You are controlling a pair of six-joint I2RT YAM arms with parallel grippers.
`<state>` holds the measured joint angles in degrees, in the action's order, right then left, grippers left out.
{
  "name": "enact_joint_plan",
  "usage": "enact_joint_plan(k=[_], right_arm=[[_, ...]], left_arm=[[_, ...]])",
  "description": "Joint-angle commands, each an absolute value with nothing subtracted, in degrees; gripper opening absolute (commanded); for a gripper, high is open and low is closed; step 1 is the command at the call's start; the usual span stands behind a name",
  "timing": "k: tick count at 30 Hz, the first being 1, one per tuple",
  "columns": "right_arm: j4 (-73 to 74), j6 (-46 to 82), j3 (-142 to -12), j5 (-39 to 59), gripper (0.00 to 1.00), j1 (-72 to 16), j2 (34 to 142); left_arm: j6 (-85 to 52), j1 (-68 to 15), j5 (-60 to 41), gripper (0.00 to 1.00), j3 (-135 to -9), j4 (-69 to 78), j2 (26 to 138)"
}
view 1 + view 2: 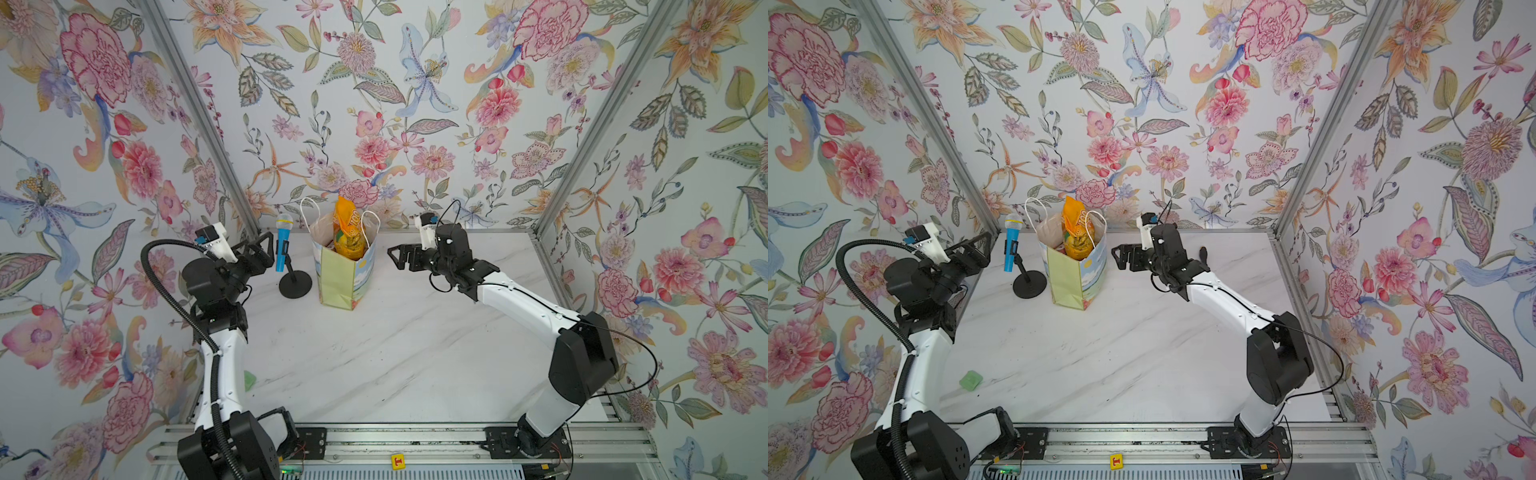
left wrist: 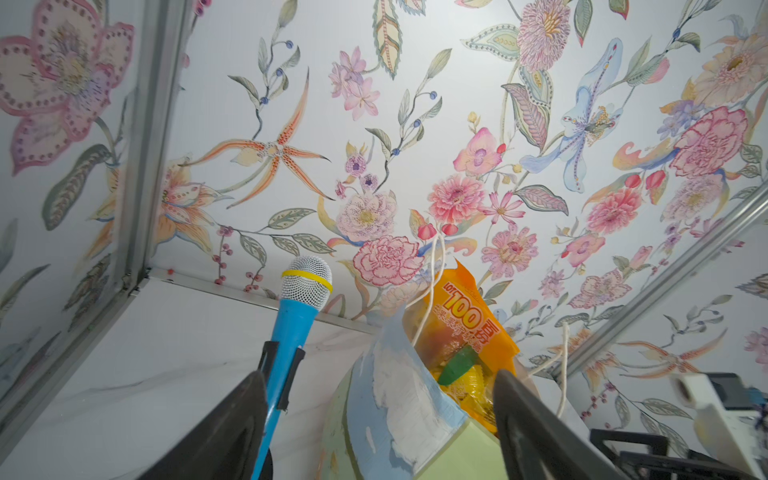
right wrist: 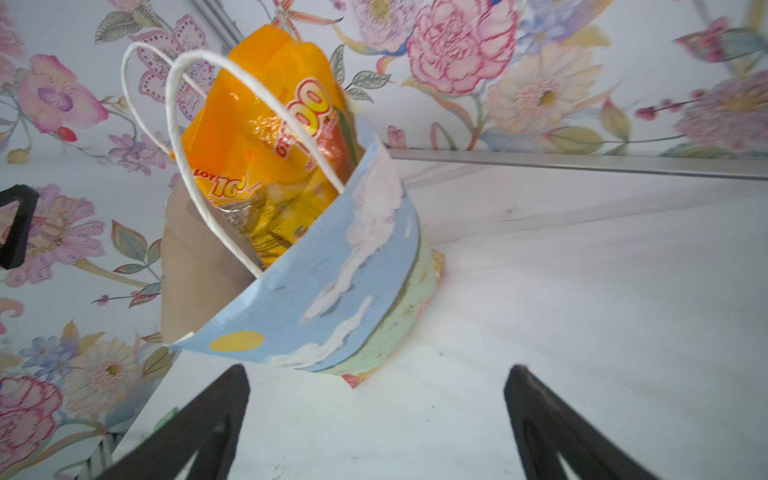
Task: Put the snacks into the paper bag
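The paper bag (image 1: 345, 274) (image 1: 1077, 276) stands upright at the back of the table, its white cord handles up. A yellow-orange "100" snack packet (image 1: 348, 232) (image 1: 1075, 235) sticks out of its top; more yellow wrappers show beneath it in the right wrist view (image 3: 266, 124). A small green packet (image 1: 971, 380) lies on the table beside the left arm. My left gripper (image 1: 264, 245) (image 2: 378, 374) is open, left of the bag and the microphone, with nothing between its fingers. My right gripper (image 1: 395, 257) (image 3: 378, 368) is open and empty just right of the bag (image 3: 332, 291).
A blue toy microphone (image 1: 284, 243) (image 2: 291, 324) on a black round stand (image 1: 295, 284) stands just left of the bag, between it and my left gripper. Floral walls close in the back and both sides. A metal rail (image 1: 399, 440) runs along the front edge.
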<state>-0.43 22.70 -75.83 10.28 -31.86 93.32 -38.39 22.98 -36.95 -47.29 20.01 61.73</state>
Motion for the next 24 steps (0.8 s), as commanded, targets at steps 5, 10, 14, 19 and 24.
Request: enact_joint_plan(k=[5, 10, 14, 19, 24], right_arm=[[1.1, 14.3, -58.0, -4.0, 0.99, -22.4, 77.6], [11.8, 5.1, -43.4, -12.7, 0.99, -16.7, 68.9], [28.4, -1.8, -29.4, -20.7, 0.99, -14.7, 64.7], [40.5, -1.8, -18.9, -18.7, 0.99, -10.6, 64.9], [55.9, -2.4, -12.9, -17.1, 0.99, -7.5, 71.9]], left_arm=[[-28.2, 17.2, -13.1, 0.92, -30.3, 35.1, 52.0], [-16.0, 8.4, -1.4, 0.97, -20.0, 40.7, 49.0], [-14.1, 7.8, 1.4, 0.99, -11.2, 48.9, 48.1], [-13.8, 7.8, 3.9, 0.99, -2.9, 58.6, 52.0], [-12.7, 7.6, 2.2, 0.99, 0.3, 72.3, 63.0]])
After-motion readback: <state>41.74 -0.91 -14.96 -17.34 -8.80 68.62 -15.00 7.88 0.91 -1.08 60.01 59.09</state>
